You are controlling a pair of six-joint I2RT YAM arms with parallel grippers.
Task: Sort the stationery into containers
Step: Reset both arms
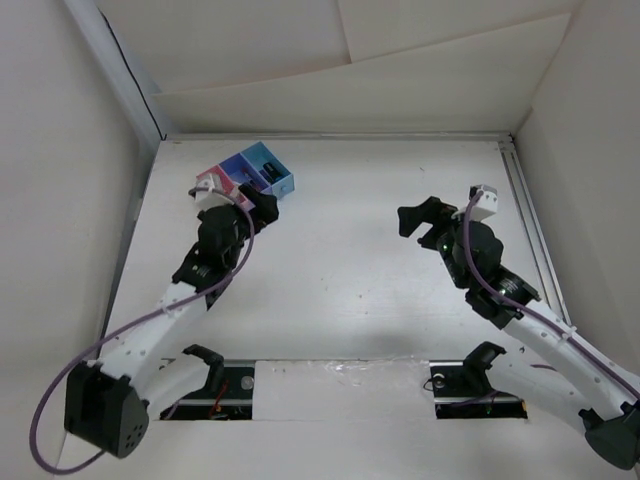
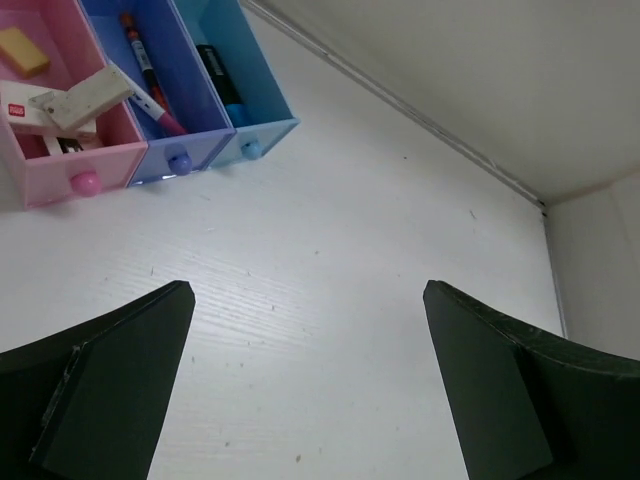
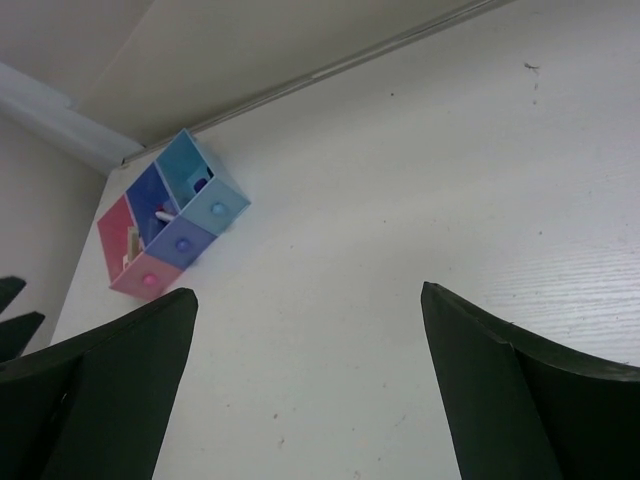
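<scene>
Left gripper (image 2: pixel 308 295), jaws spread, hangs near 3 joined bins (image 2: pixel 215 150).

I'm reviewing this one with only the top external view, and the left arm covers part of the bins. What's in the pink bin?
Observer: The left wrist view shows block erasers piled in the pink bin, beige and white ones.
Operator: And the middle blue bin?
Observer: Pens lie lengthwise in the middle blue bin, one of them white with a pink tip.
</scene>
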